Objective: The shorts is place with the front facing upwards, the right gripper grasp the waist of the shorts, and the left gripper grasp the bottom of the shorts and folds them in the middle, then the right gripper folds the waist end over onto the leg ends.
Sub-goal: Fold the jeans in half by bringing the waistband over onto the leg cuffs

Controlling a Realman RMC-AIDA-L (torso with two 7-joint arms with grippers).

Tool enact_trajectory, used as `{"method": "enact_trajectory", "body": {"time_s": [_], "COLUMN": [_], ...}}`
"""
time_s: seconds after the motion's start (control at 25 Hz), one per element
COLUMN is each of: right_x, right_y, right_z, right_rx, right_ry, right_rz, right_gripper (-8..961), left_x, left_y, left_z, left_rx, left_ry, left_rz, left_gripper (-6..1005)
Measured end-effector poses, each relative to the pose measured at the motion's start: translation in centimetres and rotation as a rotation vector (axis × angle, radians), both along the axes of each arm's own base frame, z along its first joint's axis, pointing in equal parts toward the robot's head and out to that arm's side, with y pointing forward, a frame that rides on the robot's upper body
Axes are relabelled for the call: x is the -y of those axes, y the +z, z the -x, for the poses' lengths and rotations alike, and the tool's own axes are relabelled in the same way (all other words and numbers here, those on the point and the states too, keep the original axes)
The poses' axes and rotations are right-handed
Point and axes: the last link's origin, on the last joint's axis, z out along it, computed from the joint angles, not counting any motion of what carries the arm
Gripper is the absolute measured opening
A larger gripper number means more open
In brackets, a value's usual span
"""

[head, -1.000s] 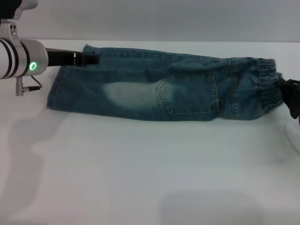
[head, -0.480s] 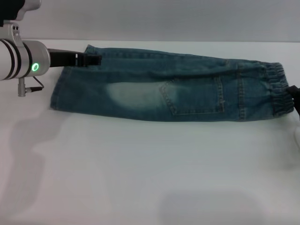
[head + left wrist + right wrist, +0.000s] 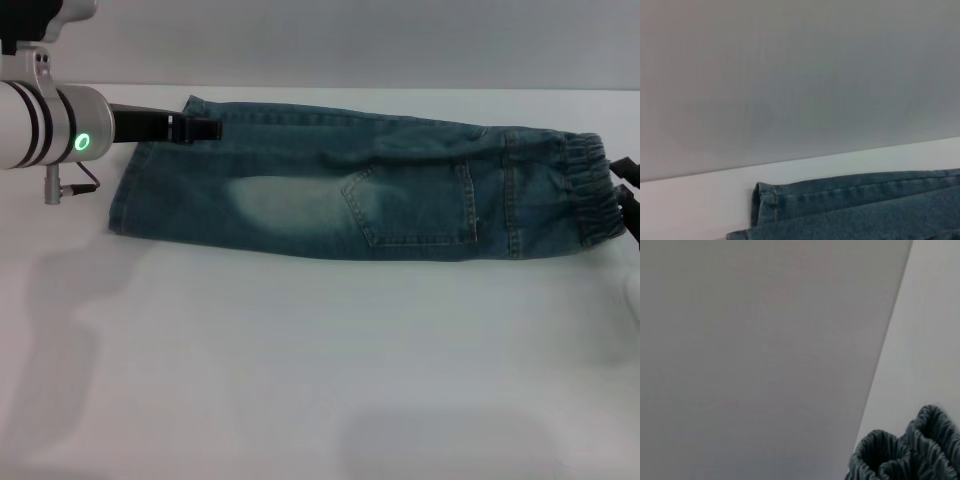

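Shorts (image 3: 400, 185) lie folded lengthwise across the upper counter (image 3: 320, 380). Left pincer (image 3: 196, 129), upper left, hovers open over the leg hem (image 3: 200, 110). Right pincer (image 3: 628, 190) at right edge by the waistband (image 3: 590, 195); grip unclear, mostly cropped.

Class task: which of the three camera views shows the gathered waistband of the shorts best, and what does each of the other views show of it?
The head view shows it best: the whole waistband lies at the right end of the shorts. The right wrist view shows only a bunched corner of the band. The left wrist view shows none of it, only a leg hem.
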Motion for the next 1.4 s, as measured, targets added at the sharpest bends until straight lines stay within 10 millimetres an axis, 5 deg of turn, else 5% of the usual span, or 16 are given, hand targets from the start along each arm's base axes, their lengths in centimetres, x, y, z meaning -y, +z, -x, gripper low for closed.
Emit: {"method": "enact_trajectory", "body": {"time_s": [0.28,0.68,1.4], "right_x": [0.4,1.3,0.0], "right_y": [-0.3,-0.2,0.2], "right_z": [-0.4,-1.4,-1.5], "right_rx": [-0.006,-0.075,-0.114], "right_ry": [-0.026,-0.106,-0.158], "right_rz": [0.0,-0.053,-0.059], "right_gripper": [535,726,724], "left_x": [0.0,0.0,0.2], "left_y": [0.0,0.0,-0.2], "left_z": [0.0,0.1,0.3], "left_rx": [-0.007,-0.018,-0.018], "left_ry": [-0.007,-0.012,-0.007], "left_rz": [0.004,0.01,0.014], "left_gripper": [854,854,853]}}
